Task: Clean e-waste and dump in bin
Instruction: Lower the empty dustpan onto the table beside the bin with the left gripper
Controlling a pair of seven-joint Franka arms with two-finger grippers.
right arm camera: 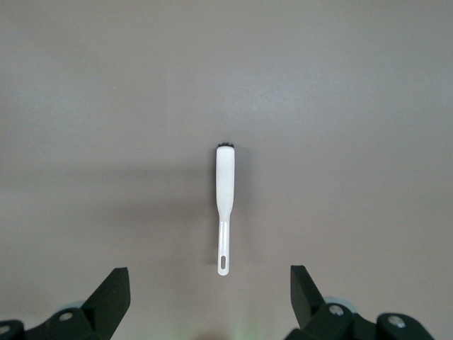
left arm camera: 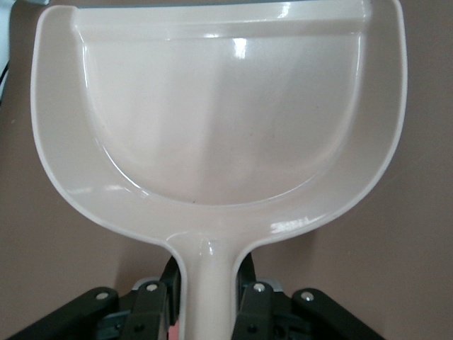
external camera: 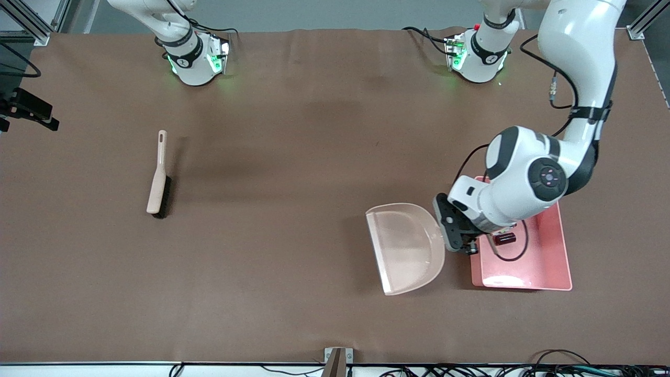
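My left gripper [external camera: 456,230] [left arm camera: 209,294] is shut on the handle of the beige dustpan [external camera: 405,246] [left arm camera: 219,106], whose scoop holds nothing. The dustpan hangs in the air beside the pink bin [external camera: 549,262], on the side toward the right arm's end of the table. In the bin lies a dark maroon cylinder of e-waste [external camera: 505,239], partly under my left wrist. The white piece of e-waste is hidden. My right gripper [right arm camera: 209,283] hangs open, high over the brush [right arm camera: 225,205], with nothing between its fingers.
The brush [external camera: 158,175] with a beige handle and dark bristles lies on the brown table toward the right arm's end. A cable loop [external camera: 510,254] from my left wrist hangs over the bin. A bracket [external camera: 337,358] sits at the table's front edge.
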